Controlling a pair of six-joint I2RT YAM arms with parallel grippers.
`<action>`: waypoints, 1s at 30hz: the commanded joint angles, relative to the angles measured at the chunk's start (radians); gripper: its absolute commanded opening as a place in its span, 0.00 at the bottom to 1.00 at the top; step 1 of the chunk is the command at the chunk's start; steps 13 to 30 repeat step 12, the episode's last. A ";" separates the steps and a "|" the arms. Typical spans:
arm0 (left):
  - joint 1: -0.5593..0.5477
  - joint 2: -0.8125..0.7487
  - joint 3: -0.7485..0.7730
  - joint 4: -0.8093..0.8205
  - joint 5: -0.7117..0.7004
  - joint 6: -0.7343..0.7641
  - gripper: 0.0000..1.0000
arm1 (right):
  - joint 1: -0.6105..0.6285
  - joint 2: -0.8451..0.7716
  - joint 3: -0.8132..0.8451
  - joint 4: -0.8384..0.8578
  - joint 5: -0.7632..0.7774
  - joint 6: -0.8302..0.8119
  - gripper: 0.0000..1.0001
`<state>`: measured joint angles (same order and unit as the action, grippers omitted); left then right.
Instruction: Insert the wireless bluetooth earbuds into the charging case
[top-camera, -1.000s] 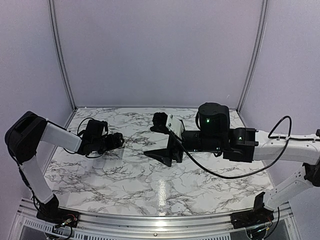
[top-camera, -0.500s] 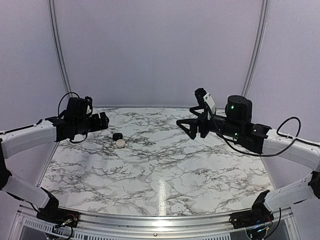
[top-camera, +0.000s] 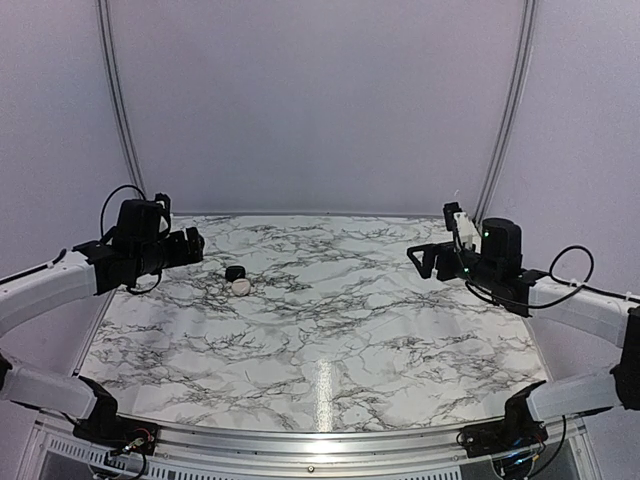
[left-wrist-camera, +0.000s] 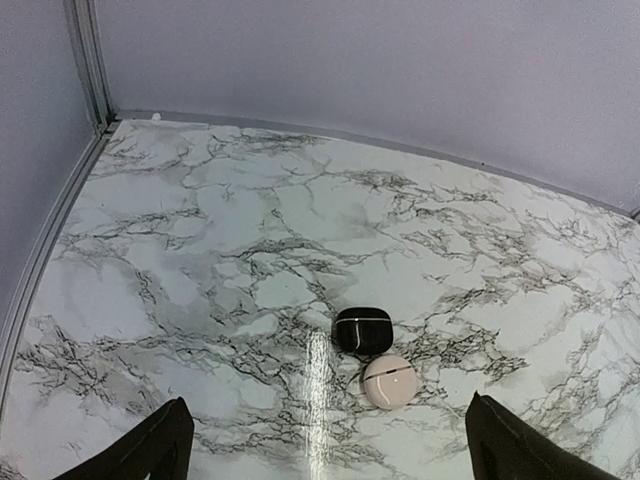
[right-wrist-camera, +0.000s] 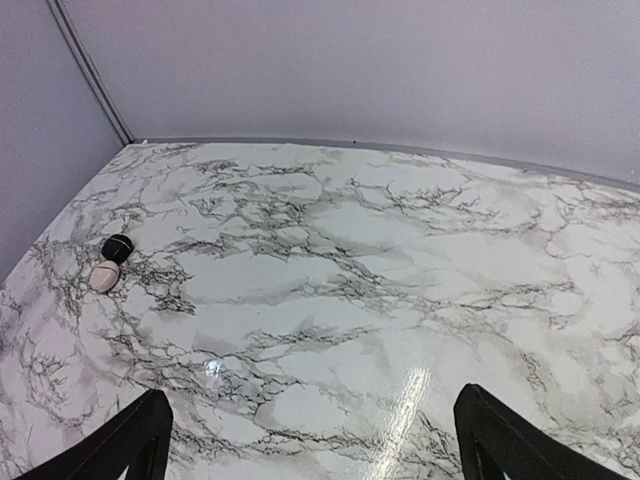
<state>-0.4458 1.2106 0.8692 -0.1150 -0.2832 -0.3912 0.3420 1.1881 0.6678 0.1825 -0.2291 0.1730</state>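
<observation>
The charging case (left-wrist-camera: 389, 382), a small cream-pink pebble, lies shut on the marble table, its seam line showing. It also shows in the top view (top-camera: 241, 287) and the right wrist view (right-wrist-camera: 104, 277). No earbuds show in any view. My left gripper (top-camera: 196, 243) hangs open and empty above the table's left side, with the case ahead between its fingertips (left-wrist-camera: 160, 445) in the left wrist view. My right gripper (top-camera: 420, 258) is open and empty, raised at the right, far from the case.
A small black rounded case (left-wrist-camera: 362, 330), shut, lies touching the cream case on its far side; it also shows in the top view (top-camera: 235, 272) and the right wrist view (right-wrist-camera: 117, 248). White walls with metal corner posts (top-camera: 118, 110) enclose the marble table (top-camera: 330, 330).
Both arms have drawn back from the table's middle to the sides, the left rising and the right sinking. The two small cases, hidden a second ago behind the left gripper, now lie uncovered.
</observation>
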 joint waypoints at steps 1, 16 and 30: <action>0.002 -0.025 -0.096 0.089 0.031 -0.034 0.99 | -0.011 0.011 -0.055 0.065 0.087 0.070 0.99; 0.002 -0.034 -0.197 0.208 0.053 -0.043 0.99 | -0.013 0.031 -0.163 0.177 0.147 0.108 0.99; 0.002 -0.034 -0.197 0.208 0.053 -0.043 0.99 | -0.013 0.031 -0.163 0.177 0.147 0.108 0.99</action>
